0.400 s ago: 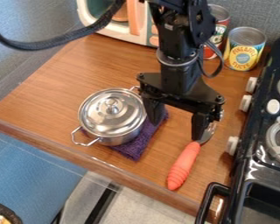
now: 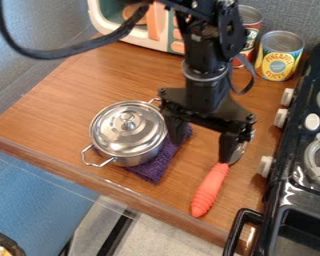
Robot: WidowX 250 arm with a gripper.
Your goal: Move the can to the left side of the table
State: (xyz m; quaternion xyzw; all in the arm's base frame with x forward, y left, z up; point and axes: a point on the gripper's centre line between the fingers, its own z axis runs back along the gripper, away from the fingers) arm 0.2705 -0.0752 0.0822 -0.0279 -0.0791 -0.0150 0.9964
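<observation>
Gripper [image 2: 201, 145] near mid-frame, fingers spread, between pot [image 2: 128, 131] and stove [image 2: 291, 137]. Yellow can [image 2: 277, 60] and red can [image 2: 253, 32] upright at upper right, close to wall [image 2: 309, 17]. Wood counter [image 2: 89, 80] reaching from microwave [image 2: 146, 42] at top to front edge [image 2: 126, 195], slanting toward lower right. Cloth [image 2: 154, 169] under pot; orange handle [image 2: 209, 190] at lower centre-right, near that edge.

Table [image 2: 69, 95] layout, as inspected.
Noted pot [image 2: 119, 137] on cloth [image 2: 151, 169], left of utensil [image 2: 209, 191]; microwave [image 2: 132, 38] behind pot, left of rear can [image 2: 252, 19]; front can [image 2: 278, 57] right of rear one; stove [image 2: 291, 194] at far right.
</observation>
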